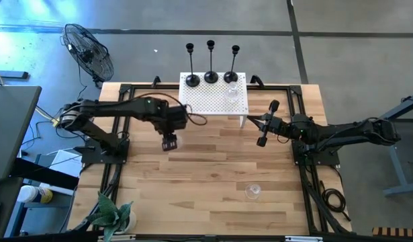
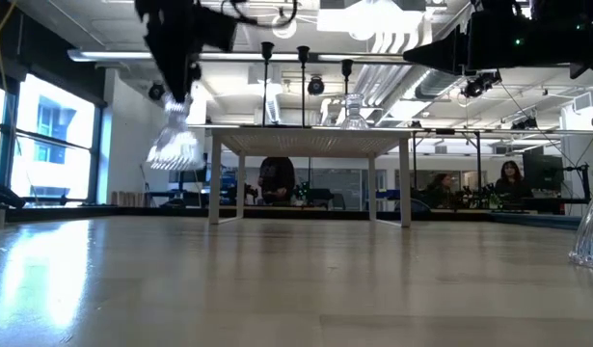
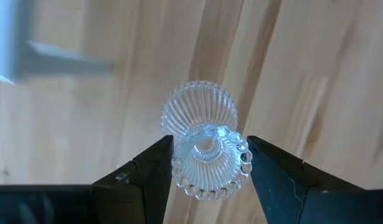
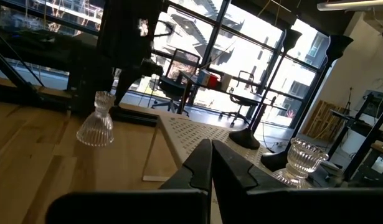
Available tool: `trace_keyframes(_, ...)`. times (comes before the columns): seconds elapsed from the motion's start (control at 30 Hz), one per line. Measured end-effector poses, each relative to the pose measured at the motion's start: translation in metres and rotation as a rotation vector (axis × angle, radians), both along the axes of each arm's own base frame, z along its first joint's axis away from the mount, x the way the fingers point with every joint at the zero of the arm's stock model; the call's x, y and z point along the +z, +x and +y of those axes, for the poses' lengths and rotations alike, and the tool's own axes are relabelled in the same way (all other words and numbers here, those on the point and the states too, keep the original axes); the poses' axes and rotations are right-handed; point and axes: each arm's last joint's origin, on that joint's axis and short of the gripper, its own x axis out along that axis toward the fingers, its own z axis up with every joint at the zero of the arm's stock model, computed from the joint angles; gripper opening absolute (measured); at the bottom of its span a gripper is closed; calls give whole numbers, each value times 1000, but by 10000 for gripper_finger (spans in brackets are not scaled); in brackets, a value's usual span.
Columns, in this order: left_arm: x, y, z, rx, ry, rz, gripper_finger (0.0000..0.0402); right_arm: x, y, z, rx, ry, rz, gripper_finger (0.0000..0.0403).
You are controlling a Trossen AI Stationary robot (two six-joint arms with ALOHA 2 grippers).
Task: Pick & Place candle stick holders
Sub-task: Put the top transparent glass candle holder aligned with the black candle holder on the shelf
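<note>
Three black candlesticks point(image 1: 211, 75) stand on their round bases along the far side of a white perforated platform point(image 1: 213, 101); no gripper touches them. They also show in the low view point(image 2: 303, 82). My left gripper point(image 1: 169, 142) is above the table in front of the platform's left part, shut on a clear ribbed glass holder point(image 2: 174, 145). My right gripper point(image 1: 252, 120) is shut and empty, level beside the platform's near right corner. A second glass holder point(image 4: 301, 158) stands on the platform near the candlesticks. My left gripper pinches the glass holder's beaded upper end point(image 3: 207, 163) between its two fingers point(image 3: 147, 171). The fingers come from above, pointing down. The holder hangs upright below them, its flared ribbed foot point(image 2: 173, 154) down and lifted clear of the table.
A third clear glass holder point(image 1: 253, 193) stands on the wooden table toward the near right. A potted plant point(image 1: 115, 215) is at the near left corner. Black frame rails point(image 1: 125, 128) run along both sides of the table. A fan point(image 1: 88, 50) stands beyond the far left.
</note>
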Motion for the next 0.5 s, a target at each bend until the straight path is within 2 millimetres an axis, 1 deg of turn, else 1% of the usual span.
trace_keyframes(0.17, 48, 2, 1, -9, 29, -124, 187, 0, 0, 0, 0, 0, 0, 1)
trace_keyframes(0.27, 76, 1, 8, 32, 55, -208, 187, 0, 0, 0, 0, -1, -2, 2)
trace_keyframes(0.4, 106, -6, 30, 141, 81, -312, 187, 0, 0, 0, 0, -1, -4, 1)
trace_keyframes(0.5, 120, -12, 49, 225, 90, -380, 187, 2, 0, 0, 3, -2, -19, 2)
